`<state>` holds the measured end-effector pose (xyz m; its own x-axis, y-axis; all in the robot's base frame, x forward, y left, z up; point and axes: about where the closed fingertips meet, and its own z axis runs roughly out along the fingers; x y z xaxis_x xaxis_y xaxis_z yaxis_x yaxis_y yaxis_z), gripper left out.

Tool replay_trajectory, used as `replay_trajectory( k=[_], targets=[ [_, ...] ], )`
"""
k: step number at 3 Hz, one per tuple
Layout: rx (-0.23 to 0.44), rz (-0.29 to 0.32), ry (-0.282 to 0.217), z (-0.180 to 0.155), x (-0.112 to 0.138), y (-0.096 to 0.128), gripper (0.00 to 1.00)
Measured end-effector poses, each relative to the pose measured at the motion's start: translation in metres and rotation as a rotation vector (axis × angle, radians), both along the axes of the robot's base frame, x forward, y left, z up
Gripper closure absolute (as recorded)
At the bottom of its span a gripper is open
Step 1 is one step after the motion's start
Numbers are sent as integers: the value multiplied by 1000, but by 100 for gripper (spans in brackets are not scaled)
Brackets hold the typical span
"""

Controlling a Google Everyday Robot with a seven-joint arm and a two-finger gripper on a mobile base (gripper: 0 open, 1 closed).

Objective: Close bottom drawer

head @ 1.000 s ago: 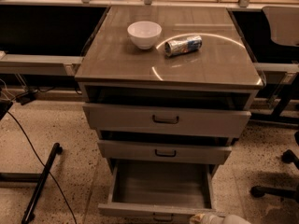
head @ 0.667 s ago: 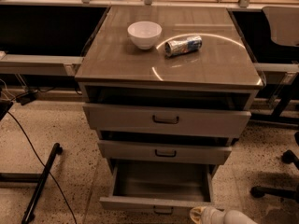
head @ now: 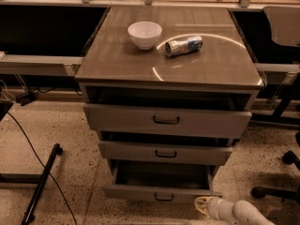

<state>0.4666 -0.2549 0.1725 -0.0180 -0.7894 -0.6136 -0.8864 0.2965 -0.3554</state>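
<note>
Your gripper [head: 203, 204] sits just right of the bottom drawer [head: 140, 192], can't tell if it's clenched. Drawer's rigid, probably slides easy, so push the front near the handle [head: 163, 198].

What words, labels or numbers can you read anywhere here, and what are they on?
The silver and blue can lying on the grey cabinet top: printing too blurred to read.
The white bowl, the grey wood-grain bottom drawer and the pale gripper at its right front corner: no text visible.
</note>
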Motion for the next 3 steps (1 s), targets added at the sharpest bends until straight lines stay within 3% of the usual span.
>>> replay_trajectory(
  k=[1, 2, 3],
  targets=[
    [41, 33, -37, -5, 8, 20, 100],
    [76, 84, -134, -3, 38, 54, 100],
    [119, 93, -203, 1, 74, 85, 100]
  ],
)
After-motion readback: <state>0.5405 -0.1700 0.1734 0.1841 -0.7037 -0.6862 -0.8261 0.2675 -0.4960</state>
